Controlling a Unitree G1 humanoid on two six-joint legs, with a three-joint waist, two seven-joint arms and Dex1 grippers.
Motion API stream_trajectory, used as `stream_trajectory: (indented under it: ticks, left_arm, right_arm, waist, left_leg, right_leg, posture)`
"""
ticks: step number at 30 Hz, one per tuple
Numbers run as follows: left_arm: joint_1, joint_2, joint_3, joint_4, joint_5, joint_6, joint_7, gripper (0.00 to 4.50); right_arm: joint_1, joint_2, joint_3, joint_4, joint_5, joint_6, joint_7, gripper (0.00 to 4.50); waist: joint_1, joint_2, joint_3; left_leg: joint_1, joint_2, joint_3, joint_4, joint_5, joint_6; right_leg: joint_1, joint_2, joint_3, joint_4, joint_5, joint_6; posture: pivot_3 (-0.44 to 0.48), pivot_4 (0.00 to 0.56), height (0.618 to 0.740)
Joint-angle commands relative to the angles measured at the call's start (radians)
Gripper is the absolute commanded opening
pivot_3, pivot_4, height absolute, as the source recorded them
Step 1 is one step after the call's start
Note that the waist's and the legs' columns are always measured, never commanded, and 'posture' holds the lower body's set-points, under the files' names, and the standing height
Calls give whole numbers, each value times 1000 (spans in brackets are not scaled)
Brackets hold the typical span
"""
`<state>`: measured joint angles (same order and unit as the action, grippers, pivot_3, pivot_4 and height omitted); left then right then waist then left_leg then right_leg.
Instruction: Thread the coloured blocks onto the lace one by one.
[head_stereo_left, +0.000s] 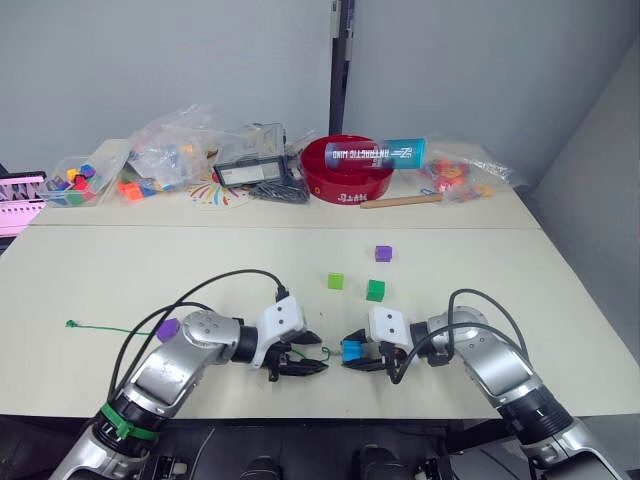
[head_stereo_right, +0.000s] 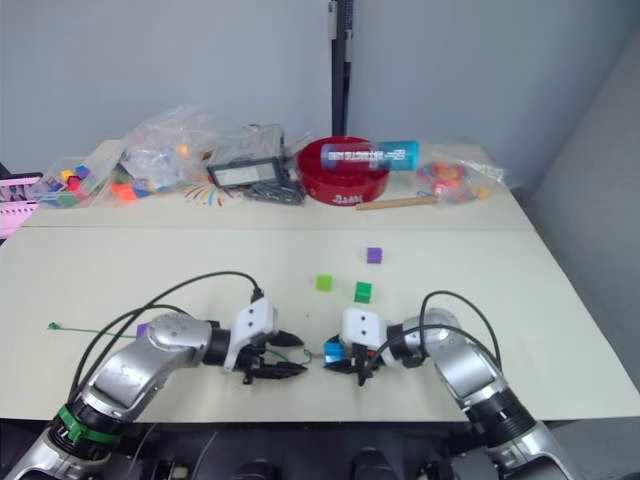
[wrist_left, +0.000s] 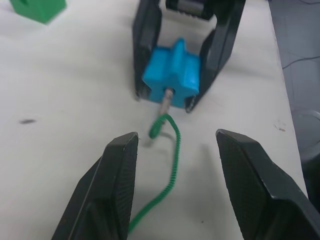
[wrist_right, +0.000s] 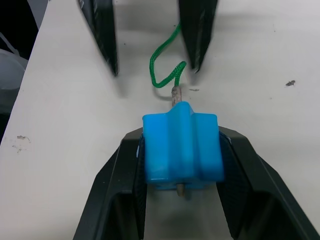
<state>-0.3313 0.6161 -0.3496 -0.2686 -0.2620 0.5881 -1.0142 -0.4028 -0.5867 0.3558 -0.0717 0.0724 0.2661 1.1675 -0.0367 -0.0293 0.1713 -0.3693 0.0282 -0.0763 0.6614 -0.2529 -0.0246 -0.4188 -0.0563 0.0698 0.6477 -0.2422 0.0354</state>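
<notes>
My right gripper (wrist_right: 181, 145) is shut on a sky blue block (wrist_right: 181, 145) near the table's front edge. The lace's (wrist_left: 172, 165) pale stiff tip sits in that block's hole and pokes out the far side. My left gripper (wrist_left: 175, 140) stands open just short of the block, and the green lace lies loose on the table between its fingers (wrist_left: 120, 170). From there the lace trails away to its far end (head_stereo_left: 72, 324) at the left. A purple block (head_stereo_left: 168, 328) lies by my left arm. Further back sit a light green block (head_stereo_left: 336, 281), a darker green block (head_stereo_left: 375, 290) and another purple block (head_stereo_left: 383, 254).
The back table holds a red bowl (head_stereo_left: 347, 170) with a blue tube (head_stereo_left: 375, 152) across it, a wooden stick (head_stereo_left: 400, 201), a black tray (head_stereo_left: 255, 172) and clear bags of toy pieces (head_stereo_left: 90, 180). A pink rack (head_stereo_left: 20, 190) stands at the far left.
</notes>
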Motion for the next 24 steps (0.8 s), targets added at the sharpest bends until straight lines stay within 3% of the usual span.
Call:
stream_trajectory:
  ticks: [1, 11, 24]
  left_arm:
    - [4, -9, -3, -2, 20, -32, 15, 2612]
    - [-18, -79, 57, 40, -18, -71, 33, 2612]
    - [-72, -98, -8, 132, 52, -160, 1, 2612]
  right_arm:
    - [29, -43, -24, -12, -7, 47, -17, 1372]
    - [73, -87, -37, -70, 19, 72, -34, 1372]
    - [78, -77, -28, -89, 20, 90, -61, 1372]
  waist:
    - [2, 0, 0]
    - [7, 0, 0]
    - [6, 0, 0]
  left_leg:
    - [0, 0, 0, 0, 0, 0]
    - [0, -1, 0, 0, 0, 0]
    - [0, -1, 0, 0, 0, 0]
  right_leg:
    - [0, 0, 0, 0, 0, 0]
    - [0, -1, 0, -1, 0, 0]
    - [0, -1, 0, -1, 0, 0]
  posture:
    - [0, 150, 731]
    - [0, 150, 731]
    - [0, 150, 731]
